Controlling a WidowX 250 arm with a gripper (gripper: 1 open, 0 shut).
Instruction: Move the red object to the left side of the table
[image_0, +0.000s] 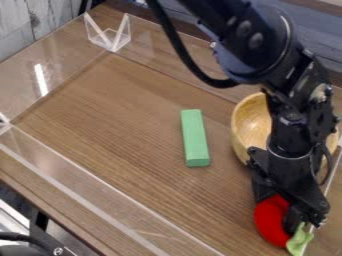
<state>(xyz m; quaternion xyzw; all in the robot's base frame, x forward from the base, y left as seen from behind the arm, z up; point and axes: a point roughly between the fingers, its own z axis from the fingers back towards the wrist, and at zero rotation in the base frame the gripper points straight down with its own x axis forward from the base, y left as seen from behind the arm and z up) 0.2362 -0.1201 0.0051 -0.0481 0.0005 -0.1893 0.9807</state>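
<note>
Nearest me, at the lower right corner of the table (107, 150), I see the red object (274, 220) sitting on the wood close to the front edge. Its green leafy tip points toward the lower right; the body is too round for me to call a long axis. My gripper (283, 208) points straight down over it, the black fingers (315, 206) pinching the fruit from either side. Just behind stands the wooden bowl (251, 125), close to the arm (241, 40). Left of the bowl lies the green block (197, 137), its long side running front to back. Beyond that, the left half is bare wood up to the clear acrylic walls (47, 60).
</note>
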